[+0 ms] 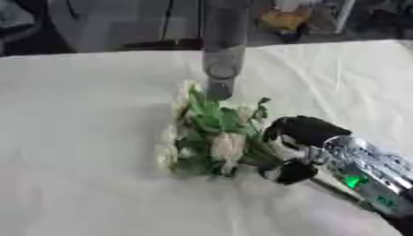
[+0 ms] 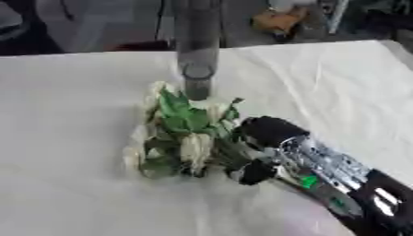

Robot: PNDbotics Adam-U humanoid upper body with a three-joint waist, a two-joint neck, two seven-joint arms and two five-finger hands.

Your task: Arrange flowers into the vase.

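Pale tablecloth (image 1: 89,138); perhaps dim clutter beyond

You are working in what looks like a lab or workshop, not a home. The table (image 1: 89,138) before you is draped in a plain white cloth, creased, running to its far edge. Beyond that edge the floor is dark and cluttered: grey panels (image 1: 121,23) stand at the far left, and a yellow object (image 2: 278,19) sits among blurred gear past the far right corner. What that gear is cannot be made out.
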